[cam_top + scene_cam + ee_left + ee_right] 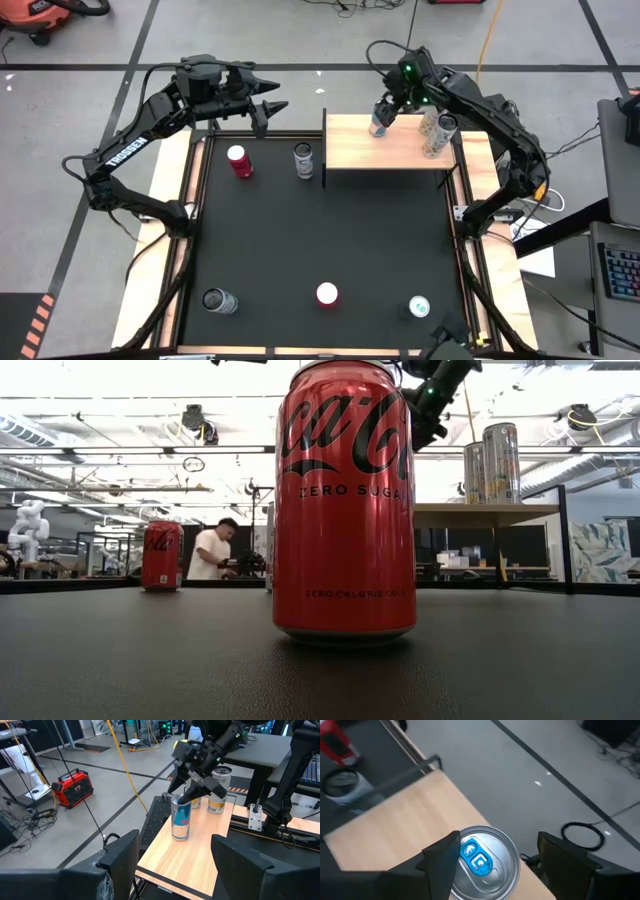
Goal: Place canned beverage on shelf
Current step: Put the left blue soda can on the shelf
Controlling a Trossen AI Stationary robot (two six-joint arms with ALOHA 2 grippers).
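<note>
- Red cola can (pixel 345 500) fills low view closest to lens, top rim cut off; upright on black table (pixel 320 250), hides most of what's behind it.
- Task can: blue-silver can (pixel 181 817) stands upright on shelf (pixel 390 150), long axis vertical, tab end up, near shelf's 11 o'clock corner in high view.
- Right gripper (pixel 495 855) sits directly over that can, fingers spread either side of lid w/ gap showing on one side only – not pinching, no contact visible.
- Can body mostly hidden from above by gripper; label hard to read.
- Two more silver cans (pixel 436 132) on shelf at its 2 o'clock side, well apart from blue one.
- Left gripper (pixel 268 108) waits off table at 11 o'clock, fingers apart, empty.
- Table holds other cans: red can (pixel 239 161), silver can (pixel 303 160) just beside shelf, three more along 6 o'clock edge.
- Person (pixel 213 552) in room behind, partly blocked.
</note>
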